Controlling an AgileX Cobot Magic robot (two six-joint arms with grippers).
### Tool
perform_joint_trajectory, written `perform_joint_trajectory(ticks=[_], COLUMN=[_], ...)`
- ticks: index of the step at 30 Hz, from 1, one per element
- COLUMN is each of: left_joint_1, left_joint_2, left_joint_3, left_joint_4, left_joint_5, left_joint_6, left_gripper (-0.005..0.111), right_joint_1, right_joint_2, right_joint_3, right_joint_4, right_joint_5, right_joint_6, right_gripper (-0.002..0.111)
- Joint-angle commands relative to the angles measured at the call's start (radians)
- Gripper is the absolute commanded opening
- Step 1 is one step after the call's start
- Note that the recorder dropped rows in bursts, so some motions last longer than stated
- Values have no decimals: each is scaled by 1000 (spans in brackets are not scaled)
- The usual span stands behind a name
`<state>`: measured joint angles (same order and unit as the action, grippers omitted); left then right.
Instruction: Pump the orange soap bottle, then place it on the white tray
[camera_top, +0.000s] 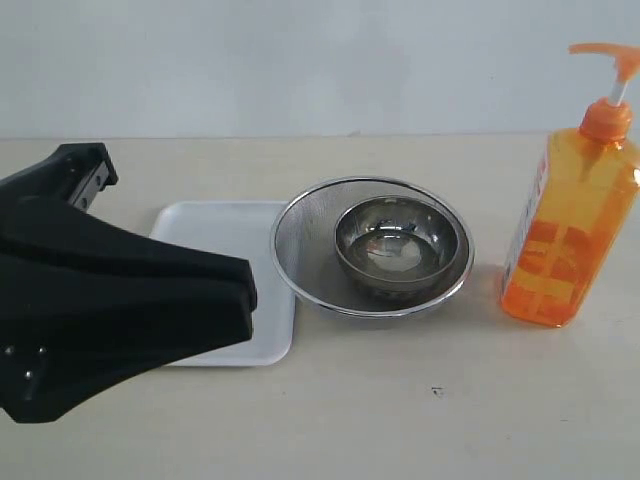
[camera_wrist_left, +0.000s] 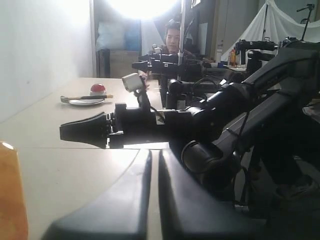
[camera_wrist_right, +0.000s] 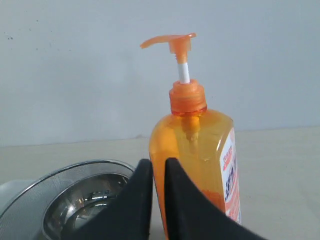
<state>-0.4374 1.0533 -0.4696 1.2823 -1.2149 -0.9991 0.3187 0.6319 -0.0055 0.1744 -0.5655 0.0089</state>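
The orange soap bottle (camera_top: 570, 230) stands upright on the table at the far right, its pump head (camera_top: 605, 55) raised on the white stem. The white tray (camera_top: 215, 230) lies flat at the left. My left gripper (camera_top: 245, 300) hovers over the tray's near left part, shut and empty. In its own view the left gripper (camera_wrist_left: 155, 152) shows only a slit between the jaws. My right gripper (camera_wrist_right: 152, 162) points at the bottle (camera_wrist_right: 200, 145) from a short distance, jaws nearly together with nothing between them. It is outside the exterior view.
A round metal mesh bowl (camera_top: 300, 240) with a smaller steel bowl (camera_top: 400, 240) inside sits between tray and bottle, overlapping the tray's right edge. The mesh bowl (camera_wrist_right: 30, 195) lies beside the bottle in the right wrist view. A wall backs the table.
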Motion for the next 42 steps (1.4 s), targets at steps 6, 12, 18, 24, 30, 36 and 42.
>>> perform_joint_trajectory(ticks=[6, 12, 18, 24, 30, 36, 42], left_joint_1=[-5, -5, -5, -5, -5, -5, -5], left_joint_2=[-5, -5, -5, -5, -5, -5, -5], left_joint_3=[3, 3, 3, 3, 3, 3, 3], left_joint_4=[-3, -3, -3, -3, -3, -3, -3], left_joint_5=[-6, -6, -6, -6, -6, -6, -6], left_joint_6=[-2, -2, -2, -2, -2, -2, -2], left_gripper=[5, 5, 5, 5, 5, 5, 5], right_joint_1=[3, 3, 3, 3, 3, 3, 3], right_joint_2=[-2, 58, 385, 617, 766, 906, 999], right_joint_3=[5, 1, -64, -64, -67, -123, -153], right_joint_4=[-94, -29, -28, -31, -28, -24, 37], right_joint_5=[-35, -55, -249, -508, -656, -656, -656], right_joint_6=[56, 60, 68, 68, 71, 104, 94], right_gripper=[104, 105, 103, 102, 102, 102, 101])
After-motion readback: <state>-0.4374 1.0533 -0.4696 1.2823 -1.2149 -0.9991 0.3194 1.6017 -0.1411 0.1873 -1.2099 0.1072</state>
